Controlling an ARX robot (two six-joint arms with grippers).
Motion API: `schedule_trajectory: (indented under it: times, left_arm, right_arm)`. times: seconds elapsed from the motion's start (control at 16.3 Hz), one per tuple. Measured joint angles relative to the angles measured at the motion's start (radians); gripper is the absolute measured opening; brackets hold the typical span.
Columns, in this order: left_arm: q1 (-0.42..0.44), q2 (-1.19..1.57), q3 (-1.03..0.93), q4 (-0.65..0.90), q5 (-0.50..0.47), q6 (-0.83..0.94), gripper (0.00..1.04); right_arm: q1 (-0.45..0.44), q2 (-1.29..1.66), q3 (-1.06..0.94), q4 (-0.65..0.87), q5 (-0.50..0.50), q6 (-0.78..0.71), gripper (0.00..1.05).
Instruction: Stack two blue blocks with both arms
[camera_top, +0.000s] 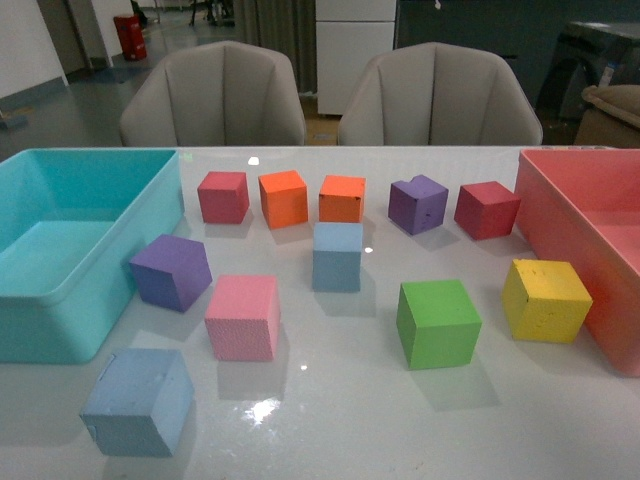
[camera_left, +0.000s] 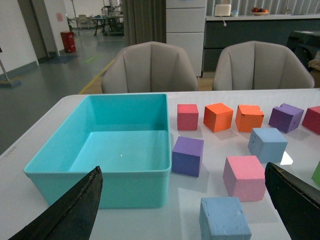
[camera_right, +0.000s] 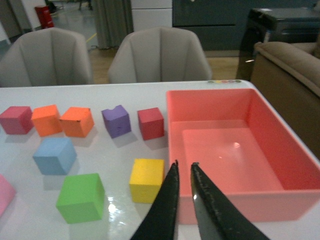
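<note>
Two blue blocks, both flat on the worktop (camera_top: 340, 420), well apart, not stacked. Near blue block (camera_top: 137, 402) sat at the front left, just in front of the turquoise bin (camera_top: 60, 300) and near the pink cube (camera_top: 242, 317). Far blue block (camera_top: 338, 256) sat mid-worktop, just in front of the two orange cubes (camera_top: 284, 198), with the green cube (camera_top: 438, 322) nearer the robot and to its right.

Step judged: the very start, approach and first pick, with no block gripped or lifted yet.

Left claw (camera_left: 182, 172) was spread wide and empty. Its two dark fingers (camera_left: 75, 210) sat at the lower corners of the left wrist view, aimed over the bin's near wall, the purple cube (camera_left: 187, 156) and the near blue block. Right claw (camera_right: 184, 165) was nearly closed, only a thin slit between the fingers, holding nothing. It was aimed at the wall of the red bin (camera_right: 280, 200), with the yellow cube (camera_right: 147, 179) just beside it.

Next move, judged: the left arm looked best placed to descend on the near blue block, jaws straddling two opposite faces and clear of the pink cube. The right claw would have to open first, then swing left to the far blue block, which showed far left in its view. Neither arm showed in the front view, so arm pose beyond the claws could not be told.
</note>
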Motion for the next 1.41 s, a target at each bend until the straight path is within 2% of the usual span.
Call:
schedule_trajectory:
  times: [0.06,0.12,0.37,1.16,1.23,1.41]
  left_arm:
    - [0.0,0.0,0.0,0.0,-0.001,0.0,0.98]
    - [0.0,0.0,0.0,0.0,0.0,0.0,0.98]
    - [0.0,0.0,0.0,0.0,0.0,0.0,0.98]
    - [0.0,0.0,0.0,0.0,0.0,0.0,0.98]
    - [0.0,0.0,0.0,0.0,-0.001,0.0,0.98]
    - [0.0,0.0,0.0,0.0,0.0,0.0,0.98]
  right_arm:
    - [-0.039,-0.19,-0.055,-0.115,-0.011,-0.006,0.04]
    - [-0.037,-0.307,-0.087,-0.134,-0.023,-0.014,0.02]
    - [-0.031,-0.415,-0.166,-0.155,-0.023,-0.014,0.02]
    - [-0.031,-0.558,-0.23,-0.219,-0.023,-0.014,0.02]
    - [-0.031,-0.708,-0.253,-0.389,-0.025,-0.014,0.02]
    - [-0.031,-0.752,-0.253,-0.393,-0.026,-0.014,0.02]
